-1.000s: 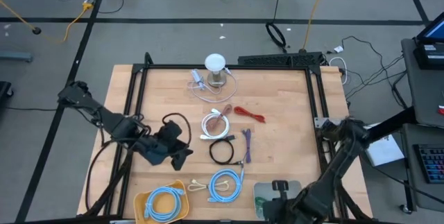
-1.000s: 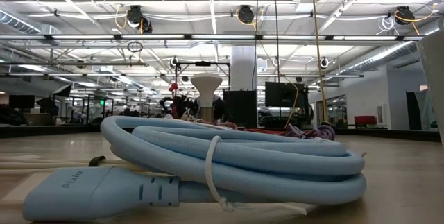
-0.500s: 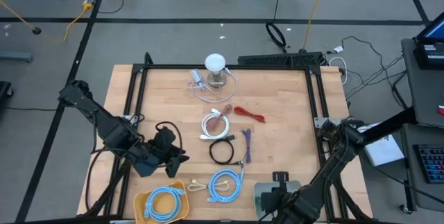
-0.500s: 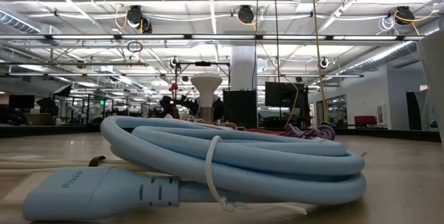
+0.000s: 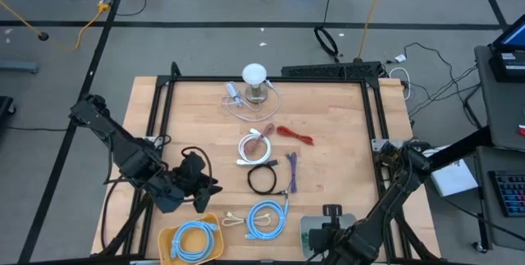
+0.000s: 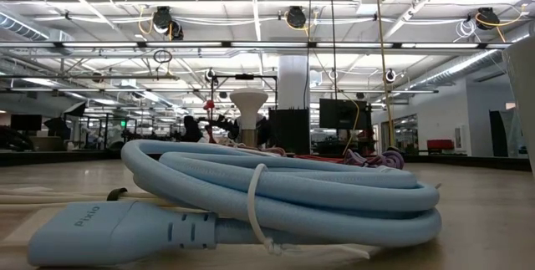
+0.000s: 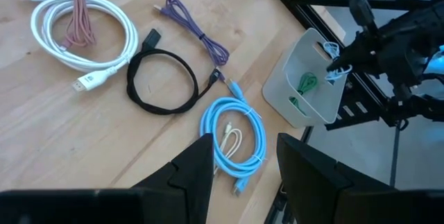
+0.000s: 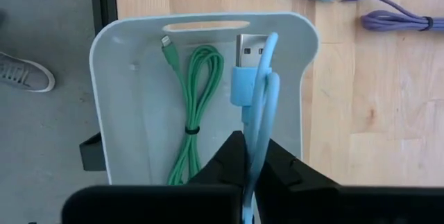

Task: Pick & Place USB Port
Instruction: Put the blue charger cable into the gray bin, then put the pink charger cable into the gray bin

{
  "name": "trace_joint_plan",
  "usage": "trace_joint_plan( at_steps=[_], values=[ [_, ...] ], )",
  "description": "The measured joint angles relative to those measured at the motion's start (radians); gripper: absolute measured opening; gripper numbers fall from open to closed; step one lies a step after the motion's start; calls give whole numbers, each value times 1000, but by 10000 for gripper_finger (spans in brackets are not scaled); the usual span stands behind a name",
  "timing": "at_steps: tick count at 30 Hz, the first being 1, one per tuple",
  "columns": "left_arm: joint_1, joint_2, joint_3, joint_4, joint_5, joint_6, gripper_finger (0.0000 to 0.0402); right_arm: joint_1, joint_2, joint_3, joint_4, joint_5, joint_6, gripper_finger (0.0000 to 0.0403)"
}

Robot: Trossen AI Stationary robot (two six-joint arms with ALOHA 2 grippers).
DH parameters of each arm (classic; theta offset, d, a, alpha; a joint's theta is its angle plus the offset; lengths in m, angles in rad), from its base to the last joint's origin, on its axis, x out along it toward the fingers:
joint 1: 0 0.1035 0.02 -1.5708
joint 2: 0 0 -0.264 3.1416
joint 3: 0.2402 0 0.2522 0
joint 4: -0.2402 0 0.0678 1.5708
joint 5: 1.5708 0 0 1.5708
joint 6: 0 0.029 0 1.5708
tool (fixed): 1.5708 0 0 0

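My right gripper (image 8: 244, 156) is shut on a small light-blue USB cable (image 8: 253, 92) over the grey tray (image 8: 132, 64) at the table's near right edge (image 5: 312, 230). A coiled green cable (image 8: 196, 96) lies in that tray. My left gripper (image 7: 244, 175) is open and hangs over the near left of the table (image 5: 199, 185), just beyond the yellow tray (image 5: 170, 238) with a blue coil (image 5: 195, 240) in it. On the wood lie a large blue coil (image 5: 267, 218), a black coil (image 5: 262, 179), a purple cable (image 5: 291, 171), a white coil (image 5: 254, 146) and a red cable (image 5: 295, 136). My right gripper pinches the folded light-blue cable between its two fingers, with several strands (image 8: 258, 123) running out past the fingertips. It comes from above, pointing down. The silver USB plug (image 8: 248, 49) at the cable's end hangs below the fingers over the grey tray's inside; whether it touches the tray, I cannot tell.
A white lamp-shaped stand (image 5: 254, 76) with a loose cable stands at the far edge. A small cream cable (image 5: 234, 218) lies beside the large blue coil, which fills the low view (image 6: 276, 191). A black frame (image 5: 164, 117) borders the table. Bare wood shows on the right half.
My left gripper has moved toward the table's near edge and a little to the left, closer to the yellow tray. The right gripper has kept its hold over the grey tray.
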Motion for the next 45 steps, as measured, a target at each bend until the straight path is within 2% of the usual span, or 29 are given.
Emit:
trace_joint_plan(
  at_steps=[10,12,14,17,20,22,25,27,29,31,32,35,40,42,45],
  values=[
    [0,0,0,-2,0,6,161,0,0,0,26,3,1,98],
    [0,0,0,-3,0,8,161,0,0,0,25,38,19,112],
    [0,0,0,-8,0,8,161,1,-10,-2,32,129,53,121],
    [2,0,0,-24,-1,7,161,-15,-64,-2,32,325,122,125],
    [12,0,0,-37,-14,6,161,-49,-154,-2,56,574,194,123],
    [25,0,0,-48,-28,1,161,-75,-221,-2,132,747,210,121],
    [50,0,0,-60,-58,-35,161,-113,-311,-1,317,957,156,122],
    [72,0,0,-53,-61,-36,161,-142,-357,0,462,1014,9,125],
    [94,0,0,-46,-55,-15,161,-176,-393,0,581,972,-236,129],
    [115,0,0,-47,-47,7,161,-218,-417,0,633,818,-499,131],
    [123,0,0,-47,-44,23,161,-242,-426,0,628,751,-577,132],
    [152,0,0,-49,-42,80,161,-316,-430,0,500,643,-652,129],
    [223,0,0,-56,-40,176,161,-474,-394,-21,120,550,-630,121],
    [260,0,0,-61,-31,196,161,-532,-381,-77,75,510,-637,122],
    [343,6,0,-141,48,184,161,-590,-381,-180,106,447,-683,126]
  ],
)
